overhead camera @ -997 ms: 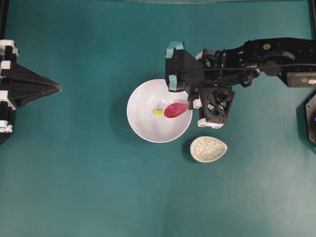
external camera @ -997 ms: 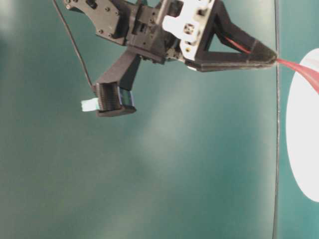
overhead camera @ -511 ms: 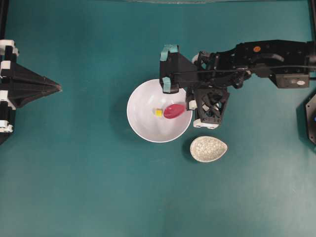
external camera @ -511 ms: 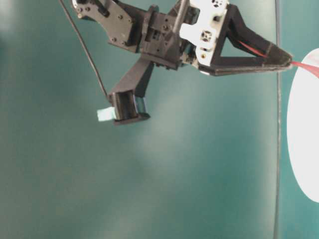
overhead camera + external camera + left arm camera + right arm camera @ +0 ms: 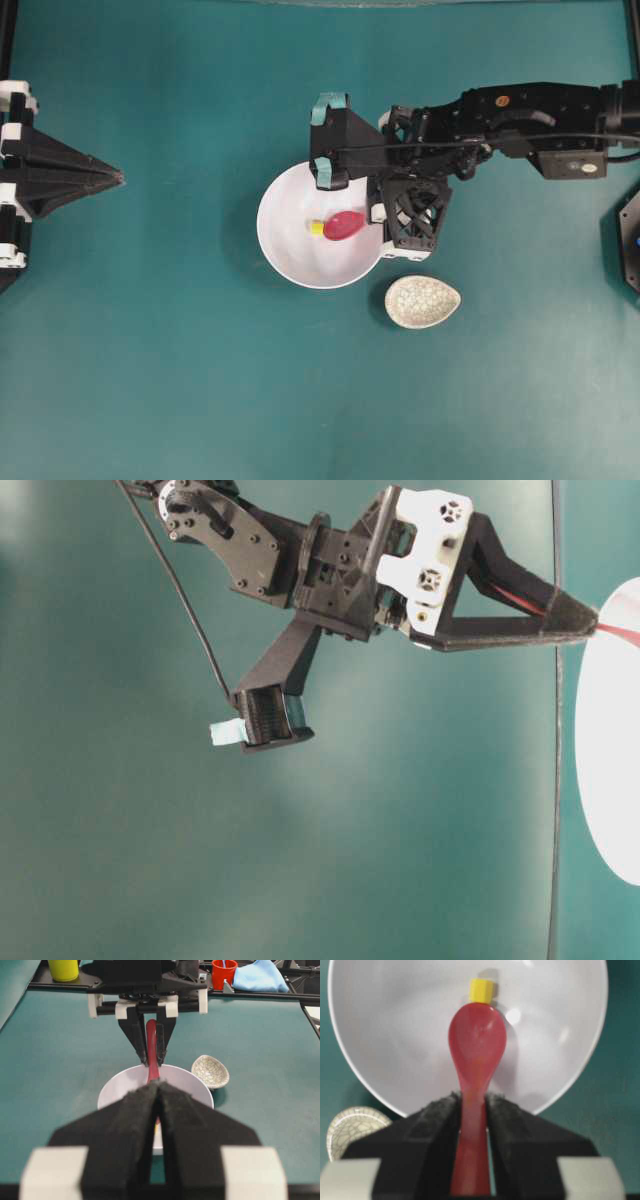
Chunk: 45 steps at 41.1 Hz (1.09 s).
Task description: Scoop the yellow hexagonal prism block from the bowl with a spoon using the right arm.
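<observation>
While jaws pinch spoon point(image 5: 476, 1055) handle, scoop tip touches yellow block point(image 5: 481, 990) (inside bowl point(image 5: 395, 1035)).

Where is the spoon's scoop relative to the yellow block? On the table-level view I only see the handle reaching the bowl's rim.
Observer: The spoon has its scoop inside the bowl, with its tip right at the yellow block.
Operator: Is the block in the scoop?
Observer: No, it sits on the bowl floor just beyond the tip.
Operator: Grip okay?
Observer: The right jaws clamp the handle from both sides, and the spoon points straight ahead.
</observation>
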### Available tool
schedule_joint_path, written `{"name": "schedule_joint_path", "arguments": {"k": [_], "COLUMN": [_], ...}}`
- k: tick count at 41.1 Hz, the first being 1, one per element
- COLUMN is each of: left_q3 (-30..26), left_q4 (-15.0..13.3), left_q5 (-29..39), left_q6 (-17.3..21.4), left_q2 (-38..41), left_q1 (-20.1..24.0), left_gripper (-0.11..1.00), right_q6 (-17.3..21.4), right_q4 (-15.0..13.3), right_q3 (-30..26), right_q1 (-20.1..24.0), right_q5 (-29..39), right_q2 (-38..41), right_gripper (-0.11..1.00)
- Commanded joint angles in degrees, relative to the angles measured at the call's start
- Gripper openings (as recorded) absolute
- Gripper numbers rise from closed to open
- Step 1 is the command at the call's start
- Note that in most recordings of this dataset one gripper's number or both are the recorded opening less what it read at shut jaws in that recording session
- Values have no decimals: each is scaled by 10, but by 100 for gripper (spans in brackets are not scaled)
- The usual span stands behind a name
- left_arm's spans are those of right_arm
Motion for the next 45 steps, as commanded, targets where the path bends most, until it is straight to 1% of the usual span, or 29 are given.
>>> {"name": "schedule_joint_path", "arguments": {"k": [1, 13, 30, 45], "left_q3": [-13, -13, -14, -14], "left_q4": [2, 2, 2, 2], "left_q5": [-7, -7, -7, -7], "left_q6": [0, 0, 0, 0], "left_q2": [5, 5, 4, 4], "left_q1": [2, 2, 2, 2], "left_gripper": [0, 0, 0, 0], "right_q6": [1, 1, 14, 14], "right_q4": [0, 1, 1, 1], "right_q3": [-15, -19, -22, -21], "right_q1": [5, 7, 6, 6], "right_q5": [-10, -30, -73, -113], "right_q2": [-6, 4, 8, 8], "right_gripper": [25, 25, 25, 25]}}
